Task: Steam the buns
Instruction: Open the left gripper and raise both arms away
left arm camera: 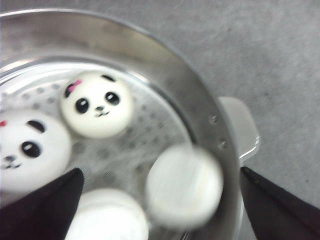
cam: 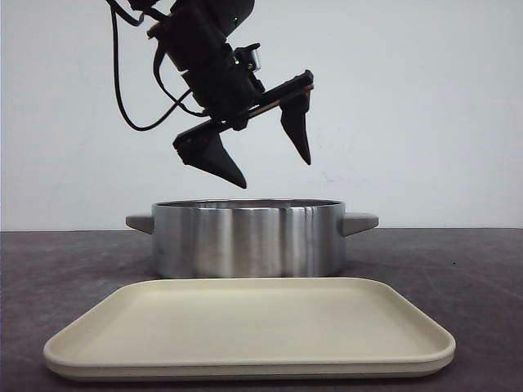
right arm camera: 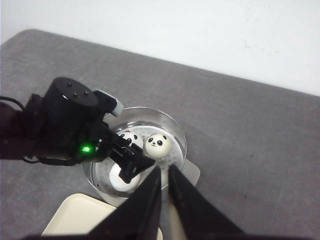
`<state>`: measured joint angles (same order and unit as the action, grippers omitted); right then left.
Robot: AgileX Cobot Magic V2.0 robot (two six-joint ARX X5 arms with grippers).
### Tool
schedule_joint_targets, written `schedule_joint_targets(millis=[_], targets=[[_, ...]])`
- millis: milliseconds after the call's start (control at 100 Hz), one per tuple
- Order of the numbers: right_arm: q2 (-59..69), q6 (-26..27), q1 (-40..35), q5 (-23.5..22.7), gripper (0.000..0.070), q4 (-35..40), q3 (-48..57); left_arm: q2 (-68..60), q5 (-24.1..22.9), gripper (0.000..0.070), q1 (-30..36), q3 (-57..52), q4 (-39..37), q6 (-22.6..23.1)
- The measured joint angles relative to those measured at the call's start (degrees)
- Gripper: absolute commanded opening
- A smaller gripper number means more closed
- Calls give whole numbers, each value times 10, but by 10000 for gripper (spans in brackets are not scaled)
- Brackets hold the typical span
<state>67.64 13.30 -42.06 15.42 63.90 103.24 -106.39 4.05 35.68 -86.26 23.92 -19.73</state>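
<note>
Pot: round brushed steel, straight walls, a pale grey lug handle on each side; its perforated floor shows in the left wrist view.
Tray: cream plastic, rectangular with rounded corners and a low raised rim, just in front of the pot.
Table: dark grey, matte, slightly speckled.
Buns: four white, smooth domes, all inside the pot. Two sit face up with black ears, eye patches and small mouths; one has a pink mark by its ear, the other a red one. The other two show only plain white surfaces, and one of these is blurred near the pot wall.
Left gripper: black, pointed fingers spread wide apart, holding nothing, hanging tilted above the pot's open mouth, clear of the rim.
Right gripper: black fingers drawn close together with only a thin slit between them, nothing held, high above the table on the pot's near side.
Open room: bare tray surface in front of the pot; bare table on both sides of it.
</note>
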Motion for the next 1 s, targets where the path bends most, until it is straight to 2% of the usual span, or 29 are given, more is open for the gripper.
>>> schedule_joint_targets(millis=[50,130,160,310,420,650,880,1000], targets=[[3,0,0,4,16,0,0,0,0,431,-2,-18,35,8],[4,0,0,22,16,-3,-5,3,-1,97,-3,-41,74,23],[4,0,0,30,16,-4,-9,8,-7,3,-3,-42,78,30],[1,0,0,69,16,-24,-38,70,-40,0,-3,-39,91,57],[-13,0,-1,73,16,-51,-85,153,-46,0,-3,-39,86,67],[-73,0,-19,73,16,-180,-241,286,-87,0,-3,-37,113,91],[-118,0,-40,70,16,-332,-427,415,-100,0,-3,70,132,97],[-124,0,-51,64,16,-369,-487,497,-100,0,-3,152,131,96]])
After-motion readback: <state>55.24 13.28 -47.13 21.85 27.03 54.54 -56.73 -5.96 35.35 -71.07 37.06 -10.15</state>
